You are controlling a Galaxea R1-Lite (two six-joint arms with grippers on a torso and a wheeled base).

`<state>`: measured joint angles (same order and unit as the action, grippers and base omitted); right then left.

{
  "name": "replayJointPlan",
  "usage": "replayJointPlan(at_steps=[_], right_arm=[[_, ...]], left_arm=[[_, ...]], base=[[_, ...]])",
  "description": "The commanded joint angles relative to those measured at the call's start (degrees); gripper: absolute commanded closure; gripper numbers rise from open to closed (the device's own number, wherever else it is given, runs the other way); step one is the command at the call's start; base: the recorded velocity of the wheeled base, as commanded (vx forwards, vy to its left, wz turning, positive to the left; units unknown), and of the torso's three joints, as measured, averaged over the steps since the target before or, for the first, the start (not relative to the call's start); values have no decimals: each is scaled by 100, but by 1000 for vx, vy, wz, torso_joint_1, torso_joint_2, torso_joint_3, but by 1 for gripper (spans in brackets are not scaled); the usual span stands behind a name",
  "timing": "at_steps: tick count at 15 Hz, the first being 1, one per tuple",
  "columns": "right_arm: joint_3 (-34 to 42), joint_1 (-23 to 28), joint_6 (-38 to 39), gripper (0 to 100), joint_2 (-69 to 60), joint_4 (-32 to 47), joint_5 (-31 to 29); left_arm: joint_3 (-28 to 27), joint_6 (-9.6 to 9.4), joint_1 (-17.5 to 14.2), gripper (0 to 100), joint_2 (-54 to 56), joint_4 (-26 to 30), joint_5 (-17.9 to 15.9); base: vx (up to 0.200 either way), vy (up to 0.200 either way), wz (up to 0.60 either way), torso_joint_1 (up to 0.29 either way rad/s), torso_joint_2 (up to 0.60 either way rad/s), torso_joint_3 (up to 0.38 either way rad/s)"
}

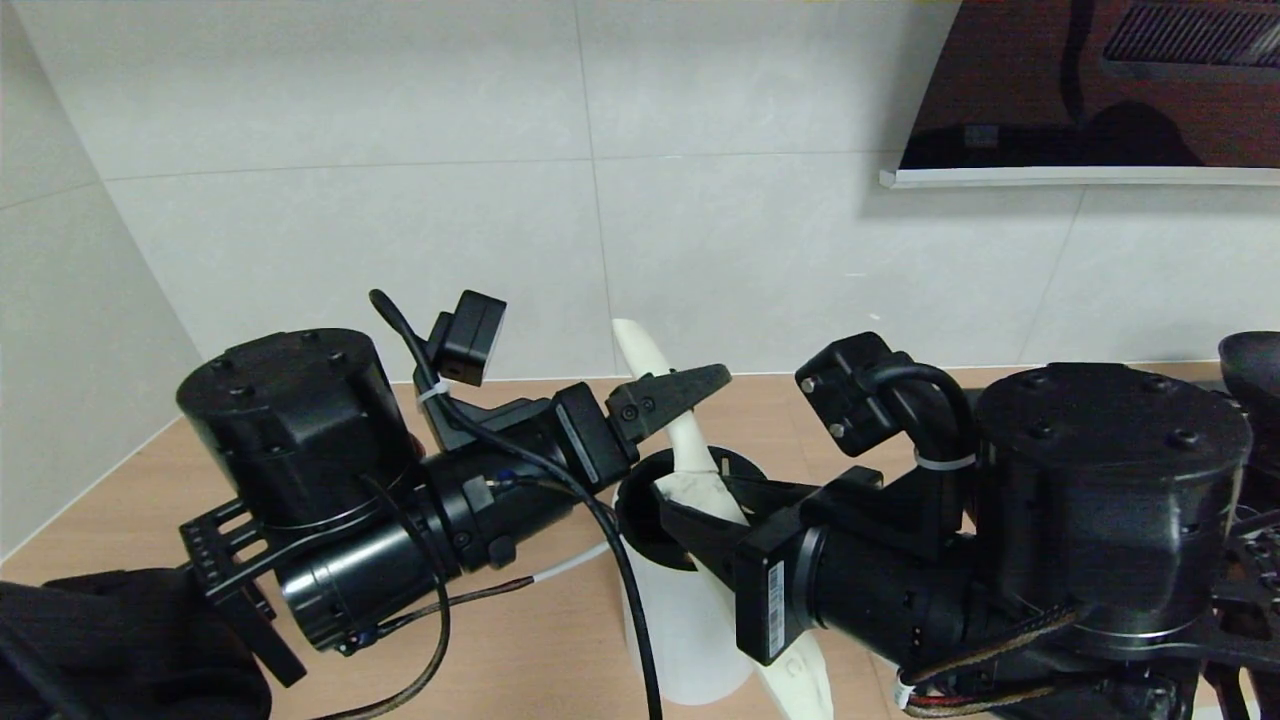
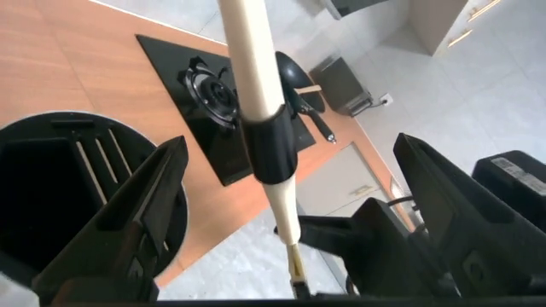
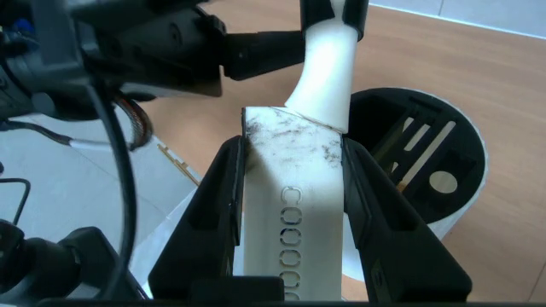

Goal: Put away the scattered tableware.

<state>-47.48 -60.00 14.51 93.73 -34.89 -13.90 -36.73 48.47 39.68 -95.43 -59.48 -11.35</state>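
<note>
Right gripper [image 3: 294, 162] is clamped on the blade of the knife [image 3: 328, 68], which is tilted across the mouth of the holder [image 1: 700, 640]. Left gripper [image 2: 292, 147] is spread wide around the handle, not touching. We'd call it mid-task: sticks [image 3: 418, 145] are in the holder, the knife isn't. Knife is cream with a slotted, dark-scuffed blade and a black handle band.

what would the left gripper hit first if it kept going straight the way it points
Most likely the knife handle, which already sits between the left gripper's open fingers; depth is unclear.
</note>
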Motion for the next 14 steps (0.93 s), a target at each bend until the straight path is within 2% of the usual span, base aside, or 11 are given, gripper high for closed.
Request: replayJointPlan(at_steps=[1, 2, 4, 5, 14], right_arm=[[2, -3, 0, 100, 49, 0, 1], [2, -3, 0, 100, 84, 0, 1], [2, -3, 0, 100, 84, 0, 1], [2, -3, 0, 100, 84, 0, 1], [20, -3, 8, 100, 40, 0, -8]], left_arm=[[8, -22, 5, 0, -37, -11, 1], [43, -145, 5, 0, -72, -29, 36], [52, -206, 5, 0, -99, -29, 71], [52, -206, 5, 100, -108, -29, 98], [17, -206, 22, 100, -152, -29, 142]], base=[[0, 0, 0, 0, 0, 0], [0, 0, 0, 0, 0, 0], [0, 0, 0, 0, 0, 0], [0, 0, 0, 0, 0, 0], [0, 0, 0, 0, 0, 0]])
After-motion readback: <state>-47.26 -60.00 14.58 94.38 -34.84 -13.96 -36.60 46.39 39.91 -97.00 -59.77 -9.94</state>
